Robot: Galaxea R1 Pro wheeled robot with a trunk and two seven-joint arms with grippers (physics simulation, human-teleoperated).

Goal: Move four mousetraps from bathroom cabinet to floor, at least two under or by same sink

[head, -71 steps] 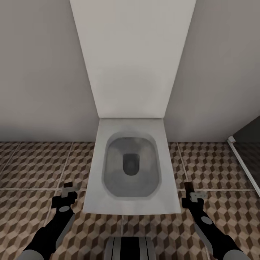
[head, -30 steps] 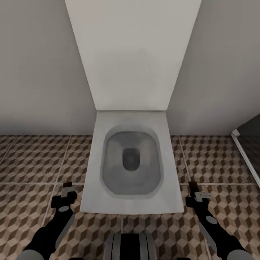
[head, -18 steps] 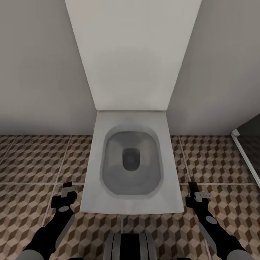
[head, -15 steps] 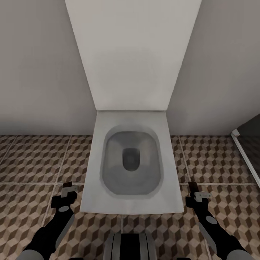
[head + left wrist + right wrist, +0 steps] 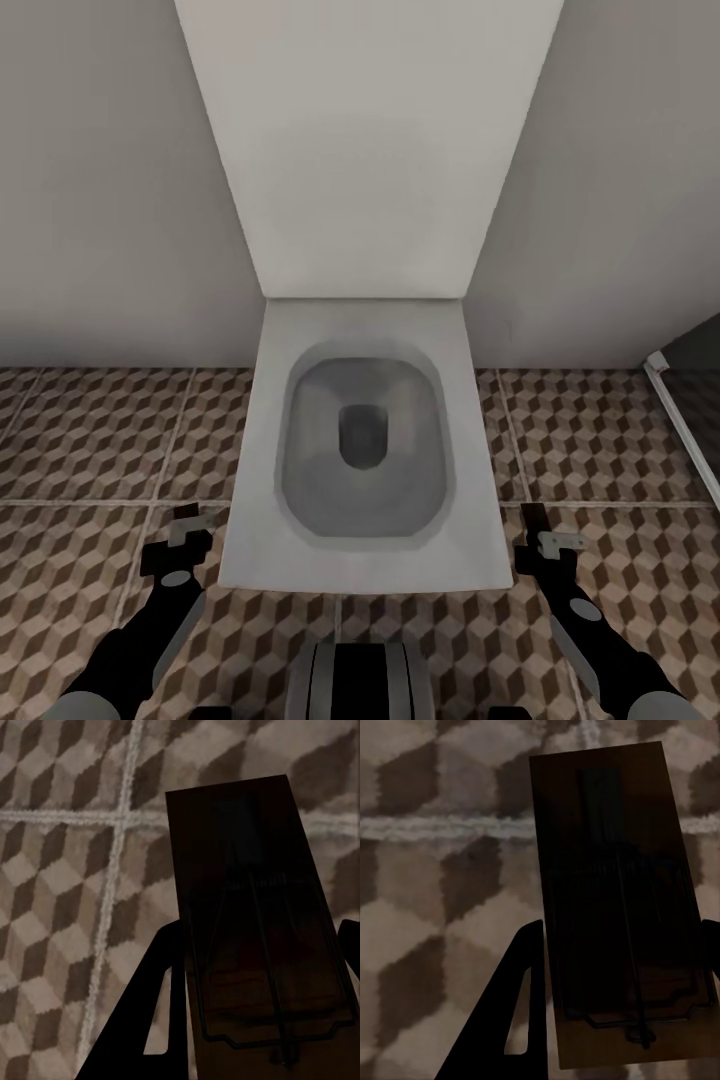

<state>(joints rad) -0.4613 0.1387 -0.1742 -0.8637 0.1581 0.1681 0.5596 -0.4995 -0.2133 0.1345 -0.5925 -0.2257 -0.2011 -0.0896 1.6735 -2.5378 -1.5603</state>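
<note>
Dark-brown wood sits right in front of both wrist cameras: the left mousetrap (image 5: 255, 922) is clamped between the left gripper's (image 5: 259, 1020) fingers (image 5: 142, 1020), its wire spring frame visible on the flat board, and the right mousetrap (image 5: 619, 907) is held the same way in the right gripper (image 5: 622, 1020). Beneath each trap lies the bathroom floor (image 5: 67, 870), its cube-patterned tiles crossed by pale grout lines.

From the head camera, the left gripper (image 5: 185, 528) and right gripper (image 5: 540, 528) hang low over the bathroom floor (image 5: 90, 440), one at each front corner of a white toilet (image 5: 365, 440). A sliver of dark trap pokes out past each gripper's tip. Between the arms at the near edge is the robot's grey trunk (image 5: 360, 685). The toilet bowl stands open, its raised lid (image 5: 365, 150) leaning back against a grey wall (image 5: 110, 200). At the far right, a white-edged dark panel (image 5: 685, 400) meets the floor.
</note>
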